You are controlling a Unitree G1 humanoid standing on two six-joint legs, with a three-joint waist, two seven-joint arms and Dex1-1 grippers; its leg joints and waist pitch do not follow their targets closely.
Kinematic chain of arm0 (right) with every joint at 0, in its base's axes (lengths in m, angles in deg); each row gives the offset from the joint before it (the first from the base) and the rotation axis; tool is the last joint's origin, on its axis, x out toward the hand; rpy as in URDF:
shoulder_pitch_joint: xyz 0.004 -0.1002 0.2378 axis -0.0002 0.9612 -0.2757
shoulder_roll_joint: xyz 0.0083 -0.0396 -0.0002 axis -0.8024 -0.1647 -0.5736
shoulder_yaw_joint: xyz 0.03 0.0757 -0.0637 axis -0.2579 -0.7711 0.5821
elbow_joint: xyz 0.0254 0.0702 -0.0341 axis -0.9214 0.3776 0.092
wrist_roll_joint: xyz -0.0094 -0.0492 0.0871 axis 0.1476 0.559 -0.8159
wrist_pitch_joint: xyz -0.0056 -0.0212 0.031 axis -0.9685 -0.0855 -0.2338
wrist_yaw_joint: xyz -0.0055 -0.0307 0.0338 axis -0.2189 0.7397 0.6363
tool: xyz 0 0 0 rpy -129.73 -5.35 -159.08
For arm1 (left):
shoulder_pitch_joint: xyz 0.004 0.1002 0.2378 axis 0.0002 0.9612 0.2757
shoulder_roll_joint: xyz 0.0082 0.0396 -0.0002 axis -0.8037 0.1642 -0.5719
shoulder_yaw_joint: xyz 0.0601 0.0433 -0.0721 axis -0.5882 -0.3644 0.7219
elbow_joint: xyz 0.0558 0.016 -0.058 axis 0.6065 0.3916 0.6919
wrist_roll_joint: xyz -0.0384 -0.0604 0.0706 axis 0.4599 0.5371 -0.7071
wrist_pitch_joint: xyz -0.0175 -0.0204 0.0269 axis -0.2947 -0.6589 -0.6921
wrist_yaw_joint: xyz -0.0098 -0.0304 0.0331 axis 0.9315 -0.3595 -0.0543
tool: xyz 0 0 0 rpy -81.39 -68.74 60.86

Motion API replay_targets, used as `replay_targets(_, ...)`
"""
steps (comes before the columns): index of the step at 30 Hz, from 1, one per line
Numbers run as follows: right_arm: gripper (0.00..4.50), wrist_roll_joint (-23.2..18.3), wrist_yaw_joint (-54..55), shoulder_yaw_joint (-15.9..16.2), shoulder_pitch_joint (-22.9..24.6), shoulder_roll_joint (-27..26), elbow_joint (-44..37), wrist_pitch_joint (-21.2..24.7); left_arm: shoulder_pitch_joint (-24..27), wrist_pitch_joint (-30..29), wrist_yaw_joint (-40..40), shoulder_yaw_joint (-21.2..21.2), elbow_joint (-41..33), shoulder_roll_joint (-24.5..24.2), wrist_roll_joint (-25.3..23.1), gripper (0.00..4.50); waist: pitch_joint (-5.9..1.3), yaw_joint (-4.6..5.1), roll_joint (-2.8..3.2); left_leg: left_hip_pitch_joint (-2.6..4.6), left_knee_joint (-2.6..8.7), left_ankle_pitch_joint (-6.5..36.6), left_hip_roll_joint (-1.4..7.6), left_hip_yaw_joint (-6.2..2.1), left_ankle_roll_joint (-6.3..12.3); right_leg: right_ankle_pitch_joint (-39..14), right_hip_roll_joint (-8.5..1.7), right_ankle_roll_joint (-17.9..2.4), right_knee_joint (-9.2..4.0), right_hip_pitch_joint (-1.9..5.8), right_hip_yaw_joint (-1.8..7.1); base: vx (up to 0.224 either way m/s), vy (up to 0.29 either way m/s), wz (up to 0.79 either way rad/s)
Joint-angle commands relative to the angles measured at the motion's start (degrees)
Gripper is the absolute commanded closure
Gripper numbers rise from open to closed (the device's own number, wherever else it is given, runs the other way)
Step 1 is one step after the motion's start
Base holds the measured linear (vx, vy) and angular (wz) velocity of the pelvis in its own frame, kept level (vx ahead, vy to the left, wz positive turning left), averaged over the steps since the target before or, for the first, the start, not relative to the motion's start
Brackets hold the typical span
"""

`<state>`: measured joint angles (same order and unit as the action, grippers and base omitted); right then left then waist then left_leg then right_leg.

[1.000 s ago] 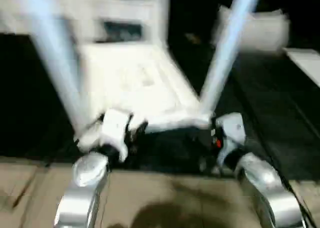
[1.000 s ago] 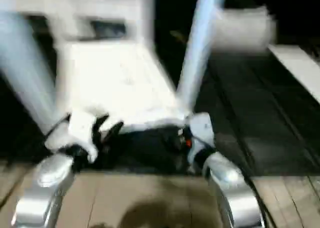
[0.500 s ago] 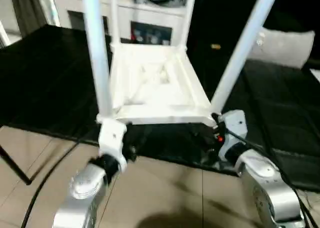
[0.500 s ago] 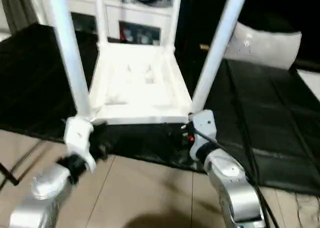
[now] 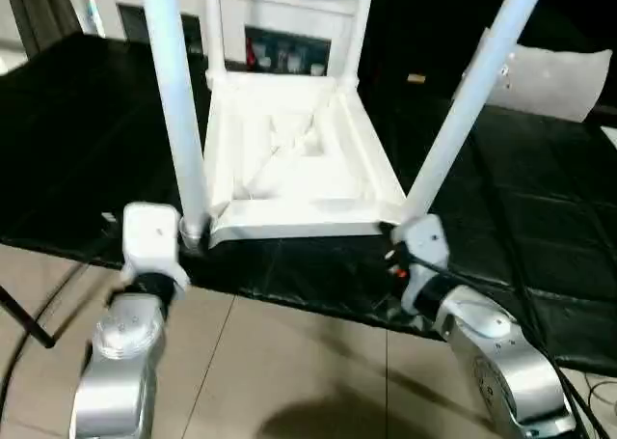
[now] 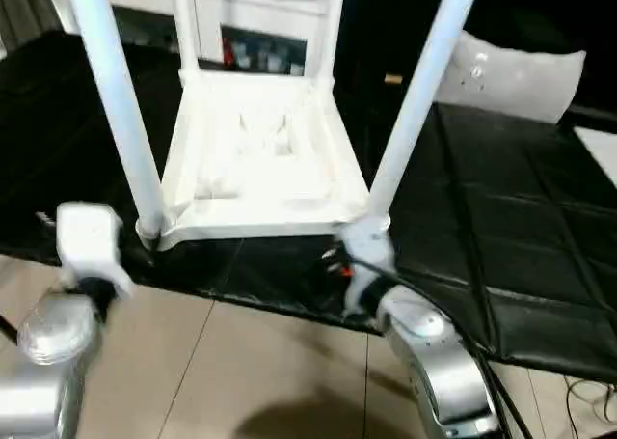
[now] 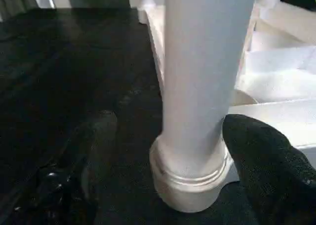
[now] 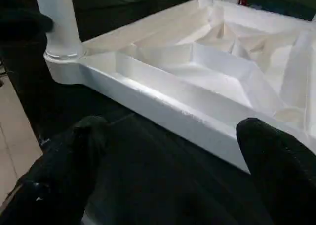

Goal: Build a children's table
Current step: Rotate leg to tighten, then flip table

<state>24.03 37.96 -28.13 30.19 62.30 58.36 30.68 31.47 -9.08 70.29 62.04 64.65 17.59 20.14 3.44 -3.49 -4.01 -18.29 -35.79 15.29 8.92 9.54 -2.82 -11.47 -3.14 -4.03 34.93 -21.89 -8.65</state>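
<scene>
Since earlier, left gripper has backed off the near-left leg, fingers released astride it. Right gripper gapes empty at 5 o'clock. Table lies upturned, legs seated; flipping upright seems next.

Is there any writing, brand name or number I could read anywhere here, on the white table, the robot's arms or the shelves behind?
No text can be read anywhere.
The children's table and its legs are plain white.
Colourful items on the cabinet shelf are too blurred to read.
The red spot on the right gripper is a mark, not lettering.
</scene>
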Motion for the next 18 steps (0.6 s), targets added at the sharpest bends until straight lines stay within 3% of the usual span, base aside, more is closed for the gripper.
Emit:
replay_targets(1,0.0,0.7,-0.6,0.5,-0.3,0.5,0.0,-1.5,-1.9,0.3,0.3,0.1,2.7,-0.5,0.7,0.48,-3.25,-0.09,1.25,-0.91,4.41,-1.6,5.45,-2.62,5.09,-6.1,-7.33,-5.9,-4.35,3.2,5.9,0.0,0.0,0.0)
replay_targets(6,0.0,1.4,-1.3,1.7,-1.1,0.3,0.3,-2.7,-7.6,2.3,2.0,2.0,11.0,-1.2,3.4,0.48,-3.09,-0.18,1.22,-0.83,4.64,1.9,5.41,-2.72,3.84,-12.2,-7.46,-4.3,-5.14,3.31,5.75,0.0,0.0,0.0)
replay_targets(8,0.0,0.3,-1.8,1.6,-1.5,-0.2,0.7,-1.6,-8.7,3.2,2.9,1.8,13.2,-1.8,3.6,0.83,-3.11,-0.15,1.2,-0.83,4.71,2.3,5.44,-2.79,3.66,-13.2,-7.5,-3.8,-5.31,3.27,5.75,0.0,0.0,0.0)
replay_targets(9,0.0,-0.3,-2.7,1.9,-1.8,-0.2,1.0,-0.8,-9.4,3.5,3.1,2.0,14.4,-2.0,3.8,0.83,-3.09,-0.25,1.88,-0.79,4.67,2.4,5.33,-2.83,3.61,-13.1,-7.47,-3.9,-5.23,3.22,5.74,0.0,0.0,0.0)
replay_targets(12,0.0,-0.1,-3.8,3.0,-2.4,0.1,2.2,-2.3,-10.7,4.4,3.9,2.1,16.4,-2.7,4.4,1.19,-3.21,-0.13,1.38,-0.86,4.63,1.6,5.5,-2.81,3.82,-11.6,-7.51,-4.5,-5.1,3.26,5.76,0.0,0.0,0.0)
replay_targets(18,0.0,0.1,-4.5,3.5,-3.4,-0.6,4.9,-3.4,-12.1,6.0,5.2,2.0,18.2,-3.1,5.6,1.51,-3.39,-0.33,1.74,-0.94,4.48,-0.5,5.73,-2.72,4.08,-7.5,-7.73,-6.8,-4.44,3.35,5.79,0.0,0.0,0.0)
